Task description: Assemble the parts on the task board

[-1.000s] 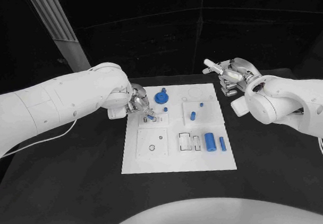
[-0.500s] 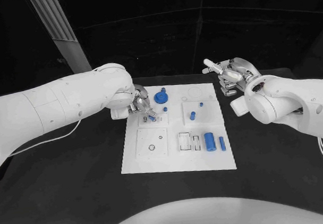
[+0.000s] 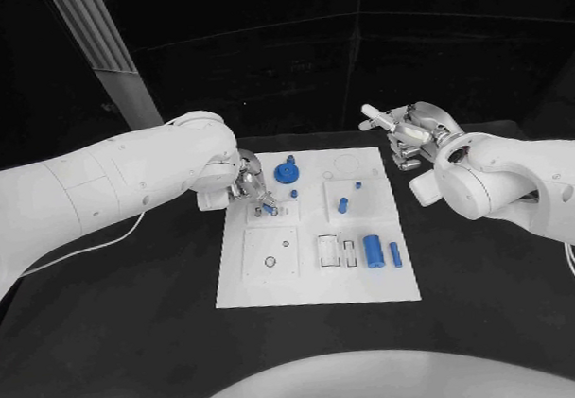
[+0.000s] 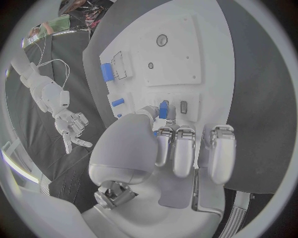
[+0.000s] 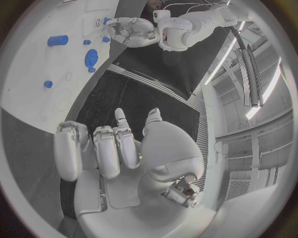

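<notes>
Little has shifted over the last second: the left hand stays low at the task board, its upper arm only a touch further in, and the right hand has not moved.

Nearest on the board lie a fat blue cylinder and a thin blue rod, side by side and untouched. Further up sits a short blue peg. At the board's far left, the left hand's fingers are curled down, with a small blue part pinched at the tips over a socket. Beyond it stands a blue gear. The right hand hovers off the board's far right corner above the counter, fingers loosely apart, holding nothing.

Such stillness suggests a fine seating step, likely early in the assembly.
</notes>
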Robot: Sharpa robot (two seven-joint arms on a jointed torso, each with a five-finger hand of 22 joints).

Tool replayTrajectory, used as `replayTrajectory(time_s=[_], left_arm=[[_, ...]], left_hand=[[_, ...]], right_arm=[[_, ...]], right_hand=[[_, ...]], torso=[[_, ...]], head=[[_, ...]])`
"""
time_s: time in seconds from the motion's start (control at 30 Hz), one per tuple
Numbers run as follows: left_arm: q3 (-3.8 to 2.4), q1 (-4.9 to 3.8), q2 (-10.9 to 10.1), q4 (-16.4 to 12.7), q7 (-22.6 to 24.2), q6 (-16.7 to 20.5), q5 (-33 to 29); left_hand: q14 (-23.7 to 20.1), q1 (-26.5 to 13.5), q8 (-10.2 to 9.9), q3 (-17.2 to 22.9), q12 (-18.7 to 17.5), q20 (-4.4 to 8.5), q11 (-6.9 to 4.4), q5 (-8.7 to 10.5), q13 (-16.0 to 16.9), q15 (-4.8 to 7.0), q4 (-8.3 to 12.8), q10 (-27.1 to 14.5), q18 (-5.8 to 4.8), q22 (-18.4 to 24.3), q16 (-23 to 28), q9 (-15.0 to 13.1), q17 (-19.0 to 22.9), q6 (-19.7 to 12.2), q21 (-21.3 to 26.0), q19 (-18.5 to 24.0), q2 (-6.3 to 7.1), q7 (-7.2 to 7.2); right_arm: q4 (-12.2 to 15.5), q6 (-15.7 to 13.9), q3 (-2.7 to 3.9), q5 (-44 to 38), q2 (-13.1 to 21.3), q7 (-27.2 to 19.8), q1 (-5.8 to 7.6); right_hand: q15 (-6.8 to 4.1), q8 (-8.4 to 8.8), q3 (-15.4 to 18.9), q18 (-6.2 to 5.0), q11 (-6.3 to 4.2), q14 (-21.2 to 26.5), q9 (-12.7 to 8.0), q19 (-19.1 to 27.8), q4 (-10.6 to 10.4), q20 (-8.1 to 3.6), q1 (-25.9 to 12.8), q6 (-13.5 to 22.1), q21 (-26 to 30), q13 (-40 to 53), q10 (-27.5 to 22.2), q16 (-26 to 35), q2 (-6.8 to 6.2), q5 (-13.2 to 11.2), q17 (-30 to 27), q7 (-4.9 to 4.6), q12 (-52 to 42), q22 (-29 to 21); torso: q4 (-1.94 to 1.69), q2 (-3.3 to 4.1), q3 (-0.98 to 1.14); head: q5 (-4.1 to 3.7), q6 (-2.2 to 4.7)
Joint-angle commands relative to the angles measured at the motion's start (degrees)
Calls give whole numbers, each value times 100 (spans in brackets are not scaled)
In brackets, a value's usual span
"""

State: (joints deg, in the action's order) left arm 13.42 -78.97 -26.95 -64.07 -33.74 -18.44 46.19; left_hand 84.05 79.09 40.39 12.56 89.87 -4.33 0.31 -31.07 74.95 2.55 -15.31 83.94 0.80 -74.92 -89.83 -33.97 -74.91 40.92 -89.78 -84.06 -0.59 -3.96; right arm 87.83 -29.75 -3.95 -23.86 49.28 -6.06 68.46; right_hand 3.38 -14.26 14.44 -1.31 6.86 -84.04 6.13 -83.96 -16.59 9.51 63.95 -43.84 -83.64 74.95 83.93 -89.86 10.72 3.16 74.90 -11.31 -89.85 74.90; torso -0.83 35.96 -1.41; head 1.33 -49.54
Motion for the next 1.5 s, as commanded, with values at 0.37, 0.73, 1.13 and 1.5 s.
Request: replayTrajectory(time_s=[0.37, 0.73, 1.13, 1.5], left_arm=[[-3, 34, 122, 142, -154, -28, -14], [-3, 78, 147, 192, -182, -29, -14], [-3, 99, 162, 247, -197, -14, -14], [-3, 141, 200, 286, -74, 91, -14]], left_hand=[[595, -73, 31, 106, 13, 33, -13, 29, 1505, 20, 46, 606, -80, -1508, -17, -780, -1509, -10, -22, -594, -8, 29], [595, -91, 30, 138, 13, 30, -12, 40, 1505, 17, 28, 606, -80, -1508, -17, -797, -1509, -18, -22, -594, -19, 26], [595, -100, 30, 150, 13, 29, -11, 44, 1505, 16, 21, 606, -80, -1508, -17, -804, -1509, -19, -22, -594, -22, 26], [595, -99, 31, 172, 13, 28, -10, 43, 1505, 16, 21, 606, -80, -1508, -17, -813, -1509, -20, -22, -594, -27, 27]], right_arm=[[10, -1, 2, -17, -7, -27, 9], [17, 1, 2, -18, -10, -29, 9], [36, -4, 2, -18, -2, -32, 9], [32, -7, 2, -18, 1, -28, 9]], right_hand=[[28, -36, 34, -58, 52, -596, 5, -101, 6, 30, 38, 45, 20, 1505, 607, -14, 6, -20, 1510, -37, -15, 1247], [28, -36, 34, -58, 52, -596, 5, -101, 6, 30, 38, 45, 20, 1505, 607, -14, 6, -20, 1510, -37, -15, 1247], [29, -46, 41, -58, 53, -596, 5, -101, 2, 31, 47, 61, 21, 1505, 607, -14, 15, -22, 1510, -40, -15, 1247], [29, -46, 41, -58, 53, -596, 5, -101, 2, 31, 47, 61, 21, 1505, 607, -14, 15, -22, 1510, -40, -15, 1247]], torso=[[1, 3, 1], [2, 1, -2], [-1, 1, -1], [-2, 0, 0]], head=[[3, -6], [9, -27], [0, -35], [-9, -37]])
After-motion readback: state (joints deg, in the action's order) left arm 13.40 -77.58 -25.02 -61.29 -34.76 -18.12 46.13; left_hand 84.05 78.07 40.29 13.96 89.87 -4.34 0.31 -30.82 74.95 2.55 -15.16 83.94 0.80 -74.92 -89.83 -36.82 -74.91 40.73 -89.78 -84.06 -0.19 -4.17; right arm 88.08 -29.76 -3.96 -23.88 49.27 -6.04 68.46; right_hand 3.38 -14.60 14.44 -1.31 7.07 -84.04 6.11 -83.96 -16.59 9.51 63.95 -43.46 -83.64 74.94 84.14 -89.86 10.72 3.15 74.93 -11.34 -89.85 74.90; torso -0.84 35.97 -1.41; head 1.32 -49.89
